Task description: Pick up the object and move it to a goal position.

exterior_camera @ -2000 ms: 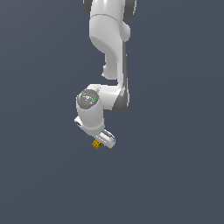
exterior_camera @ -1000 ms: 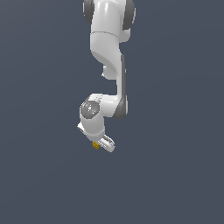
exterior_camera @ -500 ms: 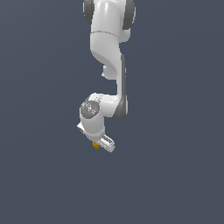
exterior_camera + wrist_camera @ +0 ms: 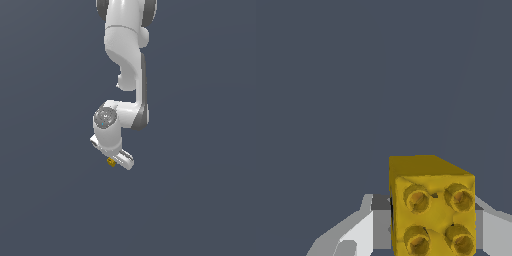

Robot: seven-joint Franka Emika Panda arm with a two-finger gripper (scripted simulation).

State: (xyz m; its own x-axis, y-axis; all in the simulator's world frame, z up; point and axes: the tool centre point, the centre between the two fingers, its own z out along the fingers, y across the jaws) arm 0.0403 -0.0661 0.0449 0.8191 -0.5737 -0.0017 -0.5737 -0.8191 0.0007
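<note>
The object is a small mustard-yellow block [image 4: 111,161] with round studs on one face; it is at the lower right of the wrist view [image 4: 431,205]. It sits at the tip of my white gripper [image 4: 113,162], which hangs below the white arm in the middle of the exterior view. In the wrist view my gripper [image 4: 431,225] has its white fingers [image 4: 358,227] pressed against both sides of the block. The gripper is shut on the block and holds it off the surface. No goal marker shows.
A plain dark blue-grey background [image 4: 200,190] surrounds the arm in both views. The white arm links [image 4: 127,55] rise to the top edge of the exterior view. No other objects show.
Two seconds ago the gripper with the block was a little to the exterior view's left. Over the last second it has risen slightly.
</note>
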